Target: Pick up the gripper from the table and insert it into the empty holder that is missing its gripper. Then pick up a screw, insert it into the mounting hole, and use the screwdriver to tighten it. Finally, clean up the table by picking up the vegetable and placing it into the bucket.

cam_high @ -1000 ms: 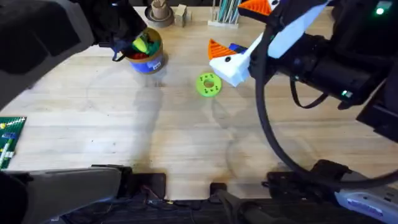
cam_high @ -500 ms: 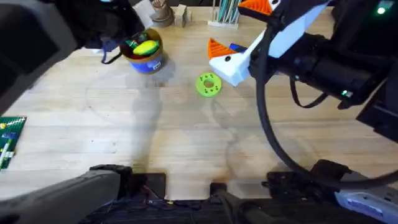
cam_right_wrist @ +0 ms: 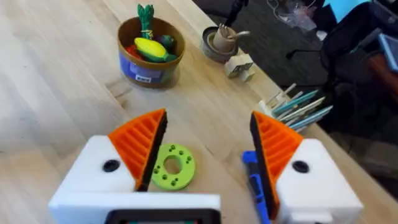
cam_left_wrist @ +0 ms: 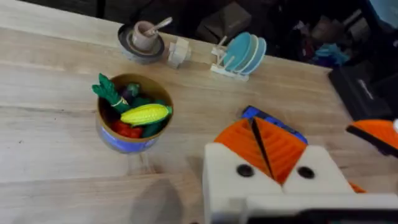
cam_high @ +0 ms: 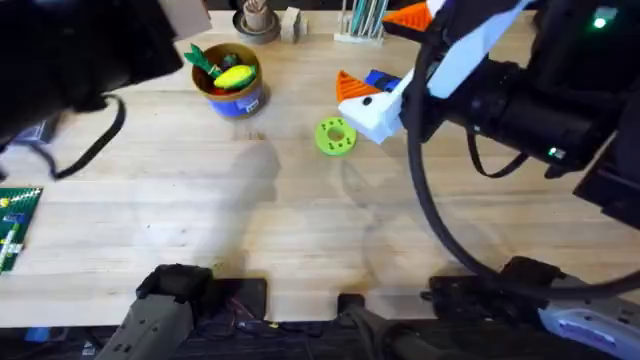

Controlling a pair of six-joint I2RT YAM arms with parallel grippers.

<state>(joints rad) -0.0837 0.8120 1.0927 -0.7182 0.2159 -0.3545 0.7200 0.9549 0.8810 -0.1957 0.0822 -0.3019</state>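
The yellow vegetable (cam_high: 232,76) lies on top of other toy vegetables in the tan bucket (cam_high: 240,100) with its blue band, at the table's back left. It also shows as the vegetable (cam_left_wrist: 146,114) in the bucket (cam_left_wrist: 118,138) in the left wrist view. My left gripper (cam_left_wrist: 260,134) is high above the table, its orange pads shut together on nothing. My right gripper (cam_right_wrist: 208,149) hangs open over the middle back of the table. The blue screwdriver (cam_high: 381,78) lies beneath it, by one finger (cam_right_wrist: 277,146). The loose gripper, the holder and the screw are out of view.
A lime-green ring disc (cam_high: 335,136) lies under the right gripper, near the table's centre. A brown cup of sticks (cam_high: 257,20), a small white block (cam_high: 291,22) and a rack of teal plates (cam_high: 362,18) line the back edge. A green board (cam_high: 15,225) sits at the left edge.
My left arm has drawn back from over the bucket to the left and up toward the camera. The yellow vegetable now lies free in the bucket. The right arm has barely moved.
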